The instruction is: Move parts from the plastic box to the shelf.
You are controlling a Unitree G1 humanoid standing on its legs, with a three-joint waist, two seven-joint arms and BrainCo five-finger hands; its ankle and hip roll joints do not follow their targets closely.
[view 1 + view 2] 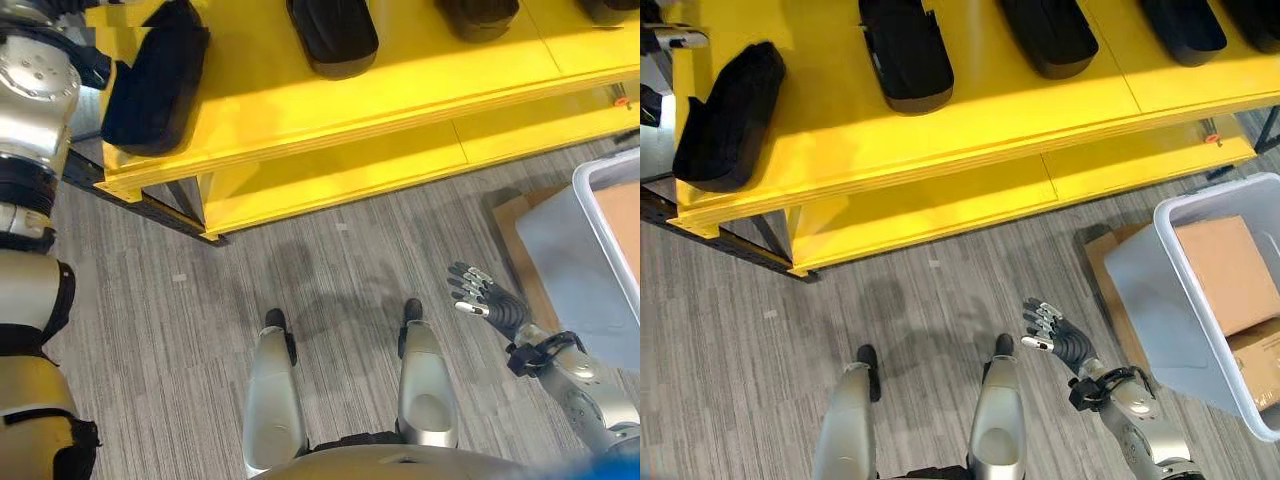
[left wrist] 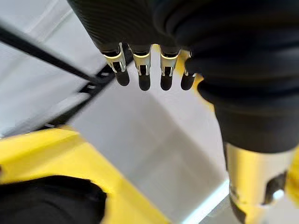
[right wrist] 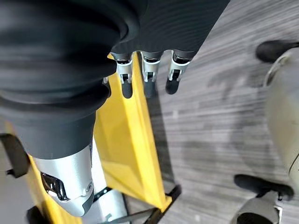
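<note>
Right hand [image 1: 1058, 336] empty, fingers relaxed, hangs over floor between yellow shelf [image 1: 970, 120] and plastic box [image 1: 1160, 300]. Left hand [image 2: 145, 70] empty, fingers straight, beside shelf corner. Black parts [image 1: 905, 50] lie on shelf. Judged: between transfers; next, reach into box for part.

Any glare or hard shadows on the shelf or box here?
Right eye view: a brighter band of light crosses the shelf, no blown-out glare; the black parts read as dark shapes with little surface detail; the lower board has a shadow along its back. The plastic box wall is evenly lit. Left eye view: same lighting.
</note>
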